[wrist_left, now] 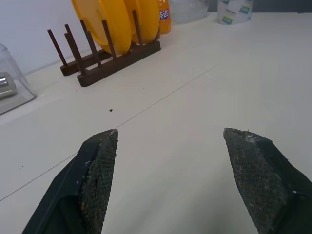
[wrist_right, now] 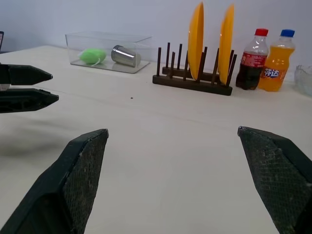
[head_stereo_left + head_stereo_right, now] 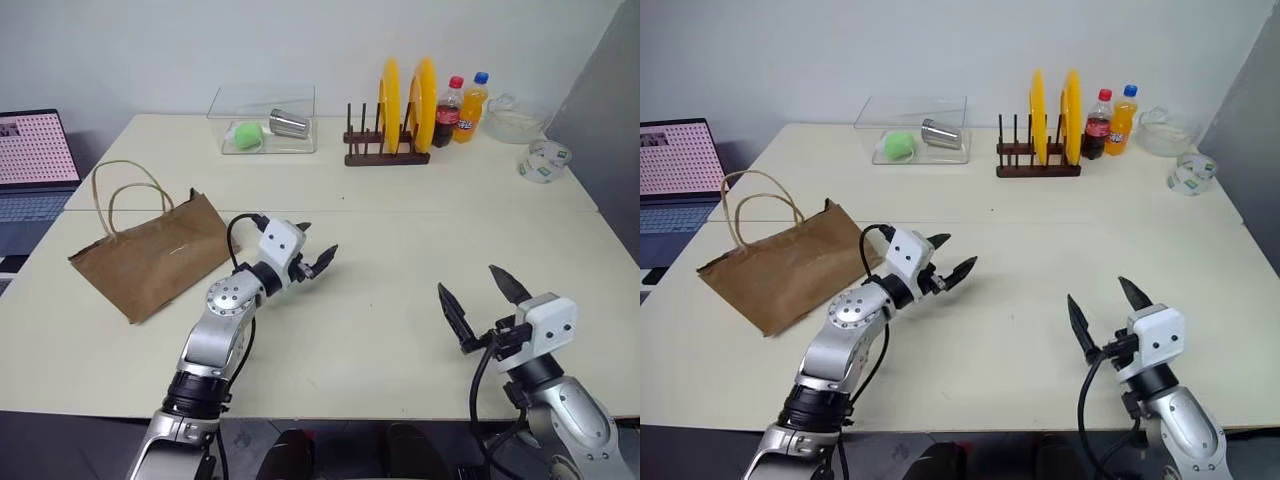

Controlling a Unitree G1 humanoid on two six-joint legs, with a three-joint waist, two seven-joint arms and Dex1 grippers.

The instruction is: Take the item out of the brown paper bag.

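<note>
The brown paper bag (image 3: 150,255) lies flat and creased on the left of the table, its two cord handles (image 3: 125,195) looping toward the far side. The item is hidden from view. My left gripper (image 3: 318,242) hovers just right of the bag's right corner, pointing away from it toward the table's middle. It is open, with nothing between its fingers (image 1: 100,165). Near the table's front right edge, my right gripper (image 3: 470,282) stands wide open and empty, far from the bag. The right wrist view also shows the left gripper (image 2: 29,87) from the side.
At the back stand a clear box (image 3: 265,120) with a green ball and a metal cup, a wooden rack (image 3: 388,155) with two yellow plates, two soda bottles (image 3: 460,110), a glass bowl (image 3: 512,120) and a tape roll (image 3: 545,160). A laptop (image 3: 35,160) sits at far left.
</note>
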